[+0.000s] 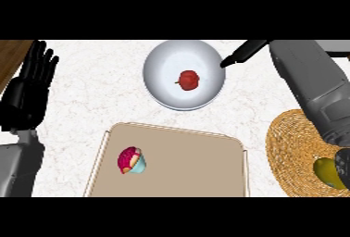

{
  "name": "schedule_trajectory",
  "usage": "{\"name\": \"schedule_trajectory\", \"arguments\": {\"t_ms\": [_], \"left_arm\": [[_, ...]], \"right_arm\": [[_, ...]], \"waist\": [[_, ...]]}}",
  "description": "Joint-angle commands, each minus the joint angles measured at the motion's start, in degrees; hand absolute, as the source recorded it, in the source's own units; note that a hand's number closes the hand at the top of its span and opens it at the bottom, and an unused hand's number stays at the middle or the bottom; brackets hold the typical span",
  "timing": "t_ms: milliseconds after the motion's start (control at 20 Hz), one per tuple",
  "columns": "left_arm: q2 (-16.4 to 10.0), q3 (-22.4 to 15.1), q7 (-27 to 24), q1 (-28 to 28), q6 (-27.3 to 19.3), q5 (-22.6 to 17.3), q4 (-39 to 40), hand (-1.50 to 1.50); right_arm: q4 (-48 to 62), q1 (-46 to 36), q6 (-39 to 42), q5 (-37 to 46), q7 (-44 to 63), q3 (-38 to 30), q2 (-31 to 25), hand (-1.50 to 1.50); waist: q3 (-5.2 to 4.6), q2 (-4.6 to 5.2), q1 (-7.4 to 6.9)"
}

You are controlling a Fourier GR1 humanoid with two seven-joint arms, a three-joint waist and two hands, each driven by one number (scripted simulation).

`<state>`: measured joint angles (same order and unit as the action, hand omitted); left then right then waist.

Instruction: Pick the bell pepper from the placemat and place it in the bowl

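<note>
Since the bell pepper (189,80) lay inside the white bowl (164,65), near its middle and off the woven placemat (290,148), your risk sat with the right robot hand (240,52) — fingers straight, holding nothing, the tips just at the bowl's rim. Had you drawn that arm away low, I judge it could have clipped the rim and shoved the bowl across the tabletop (89,92), or swept the yellow-green fruit (327,173) lying by the forearm. Your left robot hand (28,92) rested open at the left edge, fingers up.
</note>
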<state>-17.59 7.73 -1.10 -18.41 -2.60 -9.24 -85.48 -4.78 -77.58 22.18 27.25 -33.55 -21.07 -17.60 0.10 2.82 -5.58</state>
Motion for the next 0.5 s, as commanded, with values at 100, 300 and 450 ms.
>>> {"name": "schedule_trajectory", "arguments": {"t_ms": [100,300,450], "left_arm": [[0.5,-1.1,0.0,-1.0,0.3,0.4,-0.3,0.00],[0.1,-0.6,-0.4,-1.6,1.1,-0.3,0.1,0.00],[0.5,-0.6,1.2,-3.2,0.5,-0.8,-0.2,0.00]], "right_arm": [[0.3,1.9,4.4,-2.7,-0.7,-2.9,-6.1,-1.50],[-0.1,2.5,8.6,-2.9,-1.6,-3.2,-10.7,-1.50],[-0.3,4.9,10.1,-3.0,-3.7,-3.2,-11.3,-1.50]], "waist": [[0.13,1.04,-1.35],[0.19,1.88,-2.19],[0.36,2.07,-2.31]]}}
